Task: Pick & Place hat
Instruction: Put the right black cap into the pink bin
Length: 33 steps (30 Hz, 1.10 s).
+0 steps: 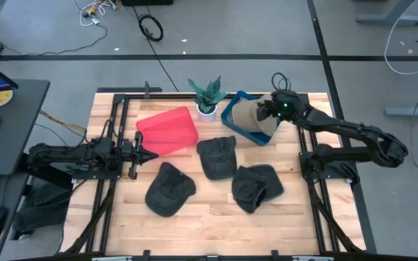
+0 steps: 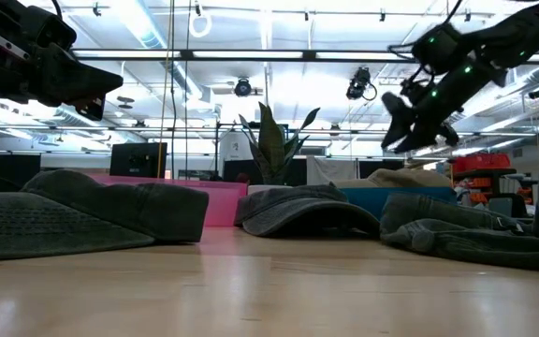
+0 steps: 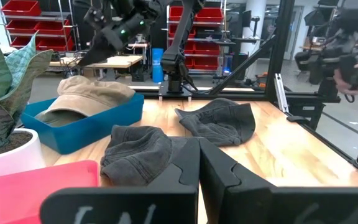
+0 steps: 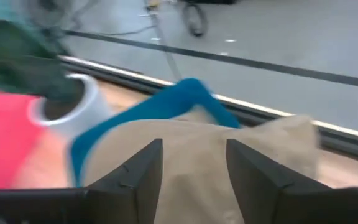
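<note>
I see right gripper [image 4: 191, 171] apart above tan hat [image 1: 255, 116] in bin [image 1: 232, 123] | left gripper [image 1: 149, 154] together | hat soft, light; I'd pinch crown

Tan hat [image 1: 255, 114] lies (crumpled) in the blue bin [image 1: 232, 125].

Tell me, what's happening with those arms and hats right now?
Right gripper jaws open over tan hat in blue bin. Left gripper shut, idle by red bin. Nothing blocking.
</note>
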{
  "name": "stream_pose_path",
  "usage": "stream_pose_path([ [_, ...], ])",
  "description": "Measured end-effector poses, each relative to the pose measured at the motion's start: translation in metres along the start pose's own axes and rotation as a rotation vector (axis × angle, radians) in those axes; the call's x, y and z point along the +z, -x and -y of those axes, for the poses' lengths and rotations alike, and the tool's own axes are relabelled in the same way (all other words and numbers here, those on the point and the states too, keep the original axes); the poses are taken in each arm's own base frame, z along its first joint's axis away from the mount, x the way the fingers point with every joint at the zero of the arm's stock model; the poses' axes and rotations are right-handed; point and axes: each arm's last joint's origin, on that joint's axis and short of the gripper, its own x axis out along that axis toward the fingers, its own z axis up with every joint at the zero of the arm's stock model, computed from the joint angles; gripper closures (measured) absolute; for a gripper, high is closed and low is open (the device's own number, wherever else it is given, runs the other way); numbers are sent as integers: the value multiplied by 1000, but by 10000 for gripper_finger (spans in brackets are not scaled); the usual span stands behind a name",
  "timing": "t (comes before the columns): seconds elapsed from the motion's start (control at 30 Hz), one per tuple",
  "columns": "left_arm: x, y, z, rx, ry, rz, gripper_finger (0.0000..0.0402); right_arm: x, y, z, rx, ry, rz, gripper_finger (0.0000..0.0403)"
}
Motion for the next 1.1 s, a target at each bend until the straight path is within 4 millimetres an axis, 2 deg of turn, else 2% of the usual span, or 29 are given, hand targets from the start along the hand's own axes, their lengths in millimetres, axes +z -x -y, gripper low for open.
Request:
stream_pose_path([
  [0.13,0,0,0,0,0,-1,399,1,13,-7,219,-5,-48,222],
  [0.33,0,0,0,0,0,0,399,-3,24,-21,583,-118,-229,222],
  [0.83,0,0,0,0,0,0,399,10,27,-29,667,-114,-87,222],
  [0.97,0,0,0,0,0,0,399,10,28,-30,694,-181,-123,222],
  [1.1,0,0,0,0,0,0,399,10,31,-36,817,-155,-167,222],
])
